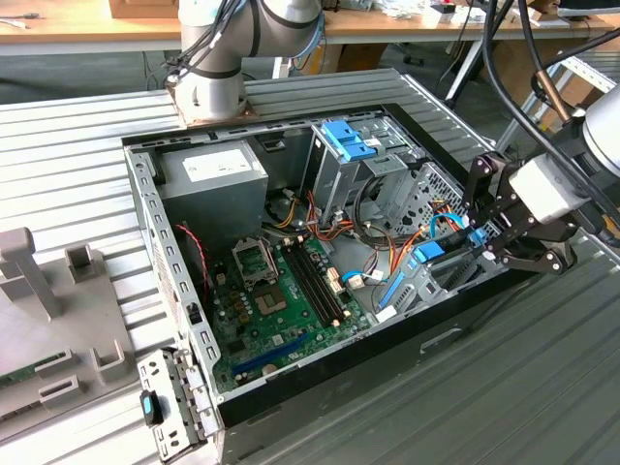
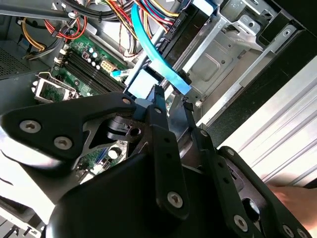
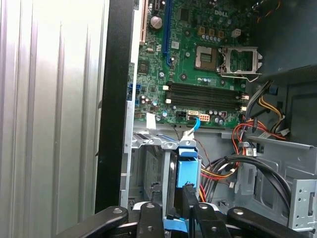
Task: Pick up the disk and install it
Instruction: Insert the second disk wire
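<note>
The disk stands on edge in the drive bay at the open computer case's corner on the exterior view's right. Its blue carrier rail and dark edge show in the first wrist view, and the blue end shows in the second wrist view. My gripper reaches in over the case wall. Its black fingers flank the disk on both sides, but the gripper is not yet shut on the disk. In the second wrist view the gripper points at the metal bay, beside a light-blue flat cable.
Inside the case lie the green motherboard, a large grey power-supply box and a tall metal cage with a blue latch. Orange, red and black cables run close to the bay. The arm's base stands behind the case. A grey fixture sits on the left.
</note>
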`<state>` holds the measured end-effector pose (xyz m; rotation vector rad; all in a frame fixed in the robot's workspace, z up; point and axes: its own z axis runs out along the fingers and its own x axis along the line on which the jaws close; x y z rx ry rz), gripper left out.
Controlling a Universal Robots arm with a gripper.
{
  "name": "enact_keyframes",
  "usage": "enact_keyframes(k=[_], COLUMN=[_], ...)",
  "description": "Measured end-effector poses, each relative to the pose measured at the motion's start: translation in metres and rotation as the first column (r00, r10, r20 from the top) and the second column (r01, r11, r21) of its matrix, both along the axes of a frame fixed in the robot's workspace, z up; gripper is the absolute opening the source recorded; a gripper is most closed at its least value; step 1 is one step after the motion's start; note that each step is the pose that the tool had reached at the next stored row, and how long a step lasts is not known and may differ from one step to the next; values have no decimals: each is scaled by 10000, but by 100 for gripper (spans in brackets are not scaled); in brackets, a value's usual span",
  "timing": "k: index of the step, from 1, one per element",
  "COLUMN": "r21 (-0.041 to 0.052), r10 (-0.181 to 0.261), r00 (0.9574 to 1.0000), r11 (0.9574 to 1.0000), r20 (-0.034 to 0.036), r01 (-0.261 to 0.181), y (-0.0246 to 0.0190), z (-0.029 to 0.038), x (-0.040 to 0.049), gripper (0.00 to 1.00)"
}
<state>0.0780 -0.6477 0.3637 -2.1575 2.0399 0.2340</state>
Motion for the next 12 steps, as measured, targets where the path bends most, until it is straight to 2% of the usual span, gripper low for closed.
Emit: enact_keyframes(k=[12], r21=[-1], r10=[-2], r00=[10000], r11=[10000], r20=[-29], r01=[2], y=[0], z=[0], x=[77], gripper=[30])
